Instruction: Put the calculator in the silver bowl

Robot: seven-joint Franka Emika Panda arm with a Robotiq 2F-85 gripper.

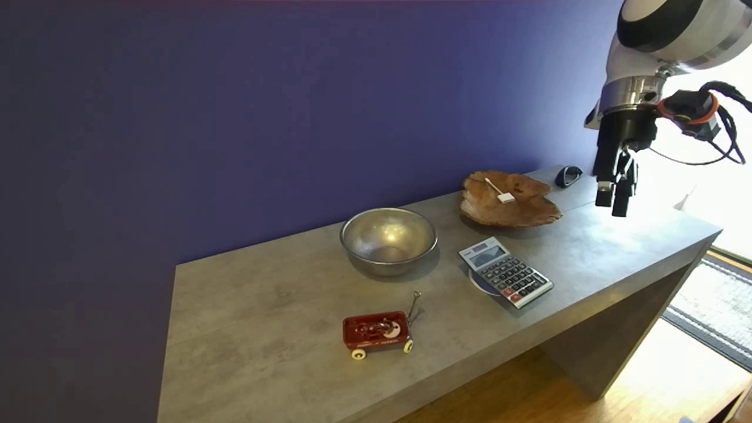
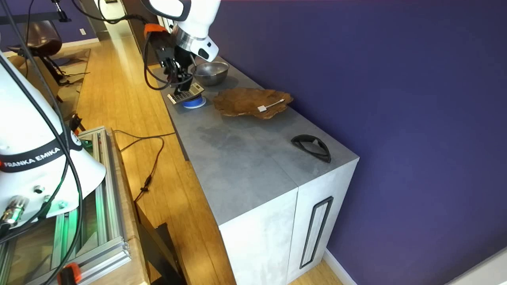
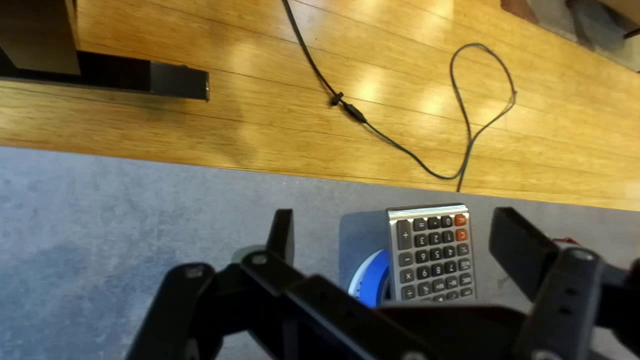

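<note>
The grey calculator [image 1: 506, 272] lies face up, tilted, on a blue round disc [image 1: 484, 286] near the front edge of the table. It also shows in an exterior view [image 2: 189, 94] and, partly hidden by the gripper, in the wrist view [image 3: 436, 255]. The shiny silver bowl [image 1: 389, 269] stands near the wall beside the calculator; it also shows in an exterior view [image 2: 216, 75] and nothing is visible inside it. My gripper [image 1: 613, 198] is open, empty and raised above the table. In the wrist view [image 3: 397, 235] the calculator shows between its spread fingers, below them and untouched.
A brown wooden wavy-edged bowl [image 1: 499, 218] holds a small white adapter [image 1: 505, 198]. A black curved object [image 1: 568, 176] lies by the wall beyond it. A small red wagon [image 1: 376, 330] stands near the front. A purple wall [image 1: 264, 117] runs behind the table [image 1: 252, 317].
</note>
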